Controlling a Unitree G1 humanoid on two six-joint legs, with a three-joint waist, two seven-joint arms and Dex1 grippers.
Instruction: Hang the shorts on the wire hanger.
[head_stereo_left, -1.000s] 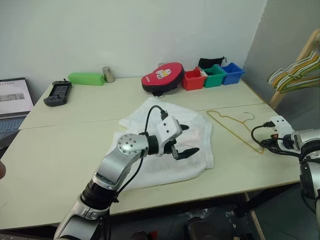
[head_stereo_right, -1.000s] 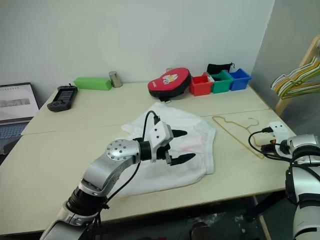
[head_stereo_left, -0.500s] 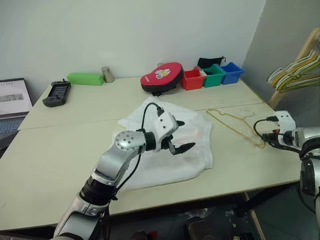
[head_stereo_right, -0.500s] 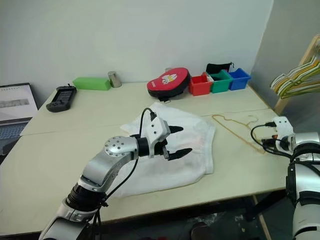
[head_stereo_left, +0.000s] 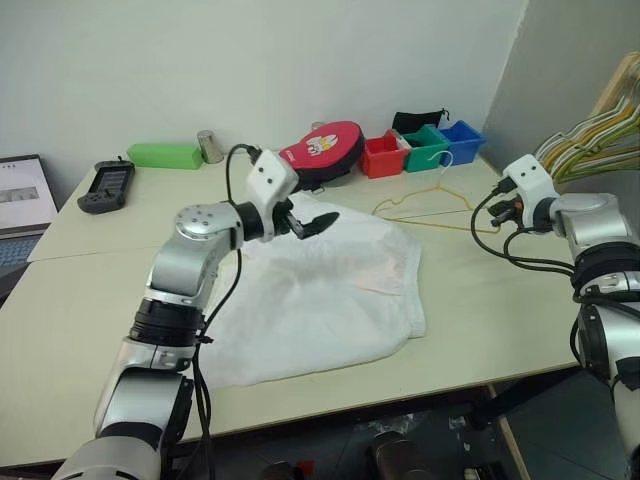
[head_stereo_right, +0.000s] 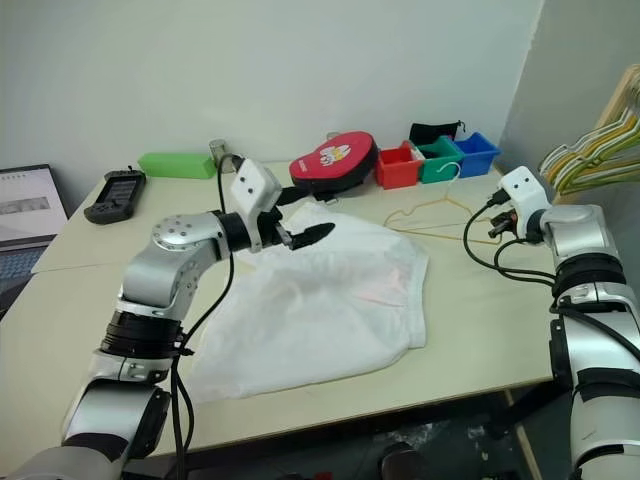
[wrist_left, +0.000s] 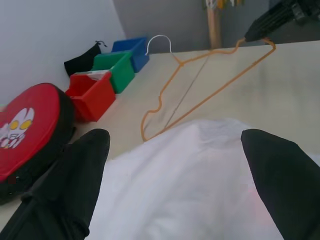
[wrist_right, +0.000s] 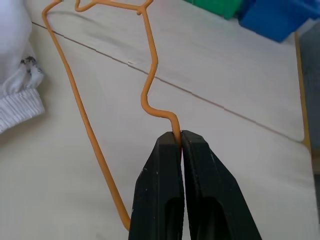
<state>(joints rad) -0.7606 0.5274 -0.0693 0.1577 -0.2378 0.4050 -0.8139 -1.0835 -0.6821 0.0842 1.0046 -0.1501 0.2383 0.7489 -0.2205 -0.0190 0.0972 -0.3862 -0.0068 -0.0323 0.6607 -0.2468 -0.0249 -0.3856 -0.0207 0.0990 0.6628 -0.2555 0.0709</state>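
The white shorts (head_stereo_left: 320, 290) lie spread flat on the table's middle, a faint pink mark near their right side. My left gripper (head_stereo_left: 305, 222) hovers open over their far edge, its black fingers (wrist_left: 75, 175) wide apart with nothing between them. My right gripper (wrist_right: 180, 134) is shut on a bend of the thin orange-tan wire hanger (wrist_left: 181, 63). The hanger is held up off the table to the right of the shorts, its silvery hook (head_stereo_left: 443, 160) pointing toward the bins. In the left wrist view the right gripper (wrist_left: 265, 25) shows at the hanger's far corner.
A red round case (head_stereo_left: 325, 150) and red, green and blue bins (head_stereo_left: 425, 148) line the table's back edge. A green box (head_stereo_left: 165, 155), a metal cup (head_stereo_left: 210, 147), a black controller (head_stereo_left: 105, 185) and a laptop (head_stereo_left: 20, 195) sit back left. Coloured hangers (head_stereo_left: 590, 145) hang at the right.
My right gripper has lifted the wire hanger off the table and carried it up and back. My left gripper, still open, rose and moved from over the shorts' middle to their far edge.
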